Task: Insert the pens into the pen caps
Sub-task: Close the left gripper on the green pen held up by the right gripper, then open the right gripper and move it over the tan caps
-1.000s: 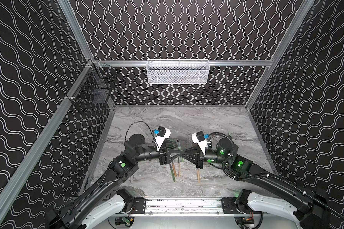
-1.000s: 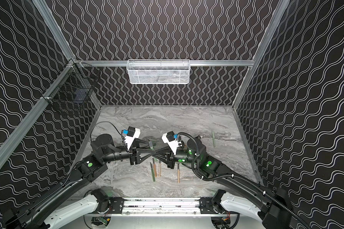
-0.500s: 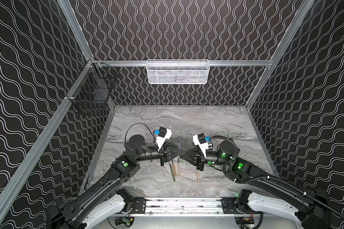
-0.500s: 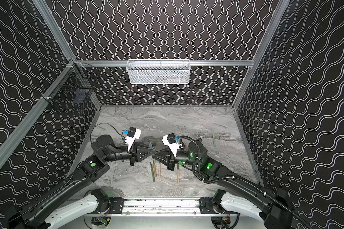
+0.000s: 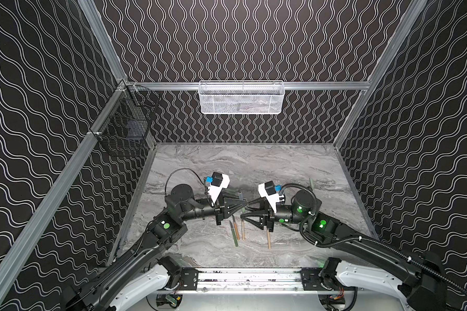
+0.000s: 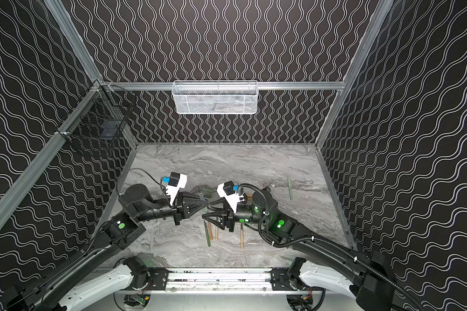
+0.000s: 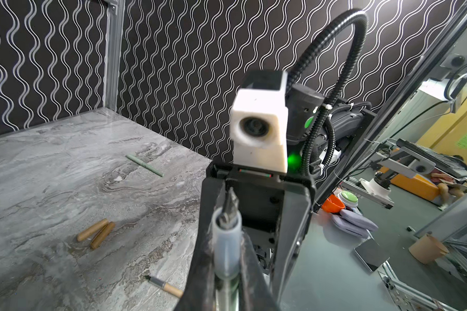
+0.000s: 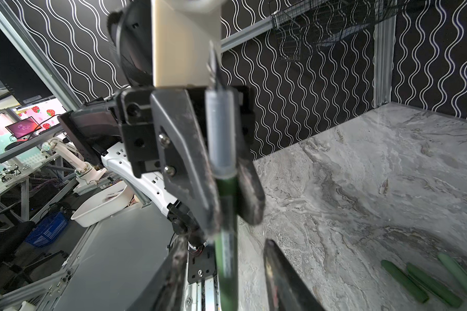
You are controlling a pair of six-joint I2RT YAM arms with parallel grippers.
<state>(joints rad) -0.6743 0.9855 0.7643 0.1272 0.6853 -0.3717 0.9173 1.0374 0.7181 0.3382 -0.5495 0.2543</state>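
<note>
Well, the grey marbled counter (image 5: pixel 254 164) fills the booth floor, with a white basket (image 5: pixel 240 98) hung on the back rail and a black basket (image 5: pixel 124 129) on the left wall. Both arms reach in low and meet tip to tip over the middle. The left tool (image 5: pixel 243 206) is clamped tight on one pen. This held pen (image 8: pixel 225 199) is dark green with a grey grip, clear of the counter, its nib poking out on the far side. The right tool (image 8: pixel 227 246) stands open, its fingers (image 8: pixel 281 280) on either side of the barrel.

Just in front lie a green pen (image 5: pixel 233 234), an orange pen (image 5: pixel 236 229) and a tan pen (image 5: pixel 243 230), nearly parallel. A second tan pen (image 5: pixel 268 239) lies a little apart. A pale pen (image 6: pixel 290 188) lies alone, well off to the right. Two tan caps (image 7: pixel 92 233) touch side by side on the counter, and three green caps (image 8: pixel 405 281) lie together.
</note>
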